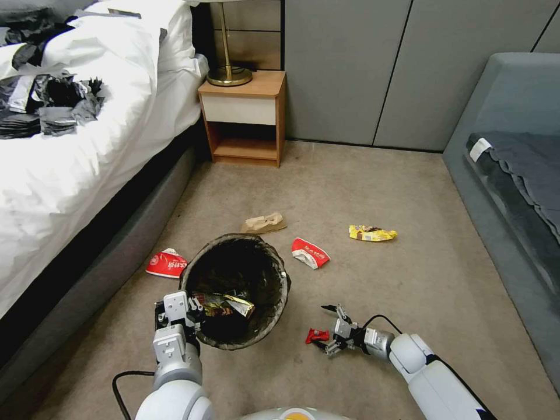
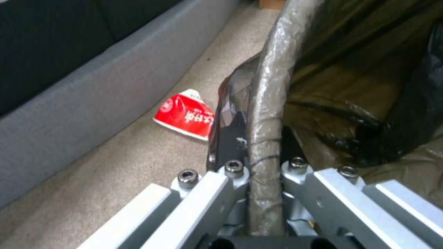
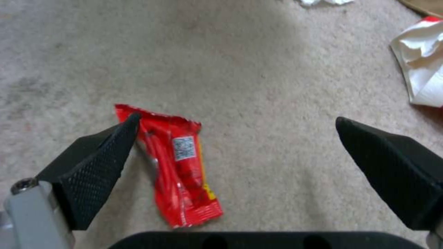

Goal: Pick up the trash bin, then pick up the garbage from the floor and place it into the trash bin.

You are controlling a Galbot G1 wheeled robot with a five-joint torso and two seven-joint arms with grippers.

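The first step appears to be done: the trash bin (image 1: pixel 236 289) is held at its rim by the left gripper (image 1: pixel 182 315), whose fingers are seen in the left wrist view clamped from both sides on the liner-wrapped edge (image 2: pixel 265 138). Whether the bin is lifted clear of the floor or rests on it cannot be told. A crumpled gold-and-dark wrapper (image 1: pixel 224 303) is seen lying inside the dark liner, so at least one piece of garbage seems to be already binned. The right gripper (image 1: pixel 333 329) is held low over the carpet just to the right of the bin, with its two black fingers spread wide apart and nothing between them yet; a small red wrapper (image 3: pixel 178 166) lies on the floor right under it, one fingertip (image 3: pixel 99 166) appearing against the wrapper's edge in the right wrist view, though contact cannot be confirmed. This piece is judged to be the one being approached, with the grasp not yet made. Much is left: a red-and-white wrapper (image 1: pixel 167 263) lies between the bin and the bed base, a second red-and-white wrapper (image 1: pixel 310 252) just beyond the bin's right side, a tan paper bag (image 1: pixel 264 223) farther back, and a yellow snack wrapper (image 1: pixel 372 233) well apart to the right.
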